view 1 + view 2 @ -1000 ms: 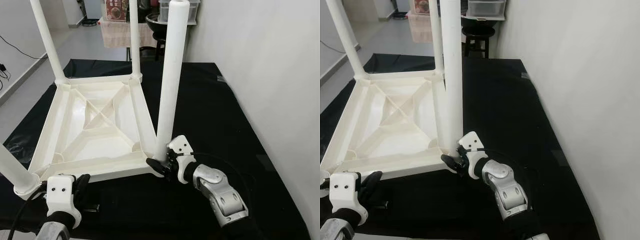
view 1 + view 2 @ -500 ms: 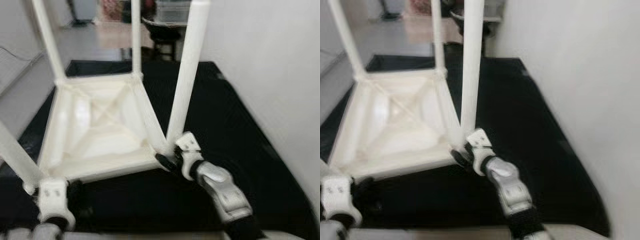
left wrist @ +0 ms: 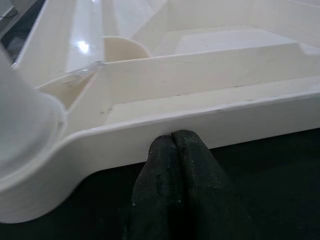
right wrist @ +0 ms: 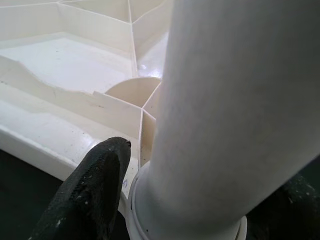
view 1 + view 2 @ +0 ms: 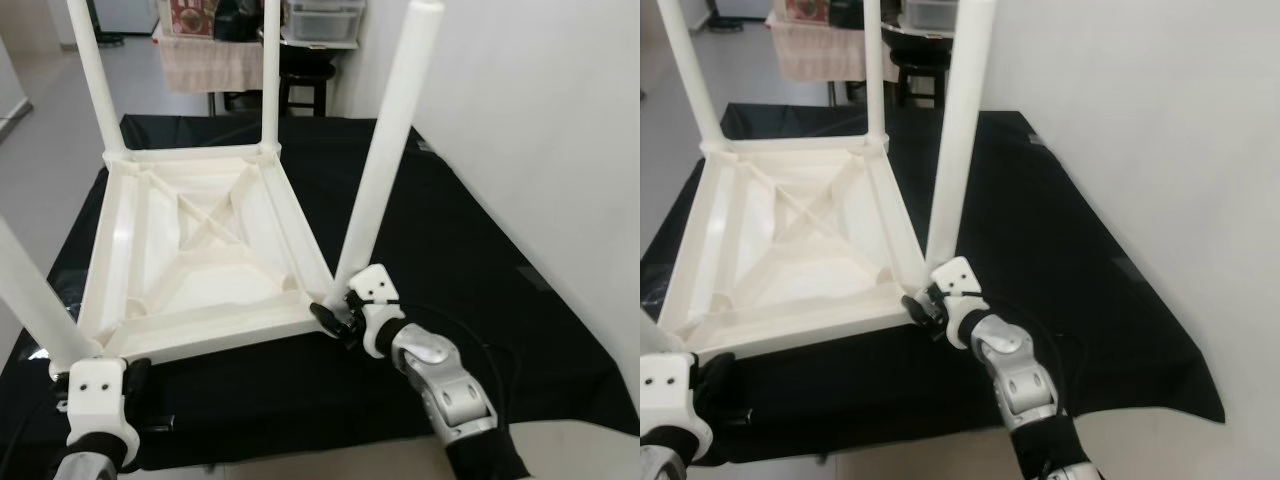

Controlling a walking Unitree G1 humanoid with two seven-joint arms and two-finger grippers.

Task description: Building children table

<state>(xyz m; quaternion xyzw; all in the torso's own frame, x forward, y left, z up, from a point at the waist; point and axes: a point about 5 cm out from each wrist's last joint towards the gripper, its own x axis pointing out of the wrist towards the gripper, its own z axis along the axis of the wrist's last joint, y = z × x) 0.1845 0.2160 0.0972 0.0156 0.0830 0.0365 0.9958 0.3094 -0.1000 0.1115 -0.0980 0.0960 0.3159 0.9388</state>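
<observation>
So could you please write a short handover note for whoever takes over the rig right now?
Right gripper: fingers on either side of the base of the near-right leg, at its corner socket; that leg leans to the right.
Left gripper: shut, tips against the near rim of the upturned white tabletop, beside the near-left leg.
The tabletop lies underside up on the black cloth.
Done: all four legs stand in their corners, including the two far legs.
Left: probably straighten and seat the leaning leg, then turn the table upright.
</observation>
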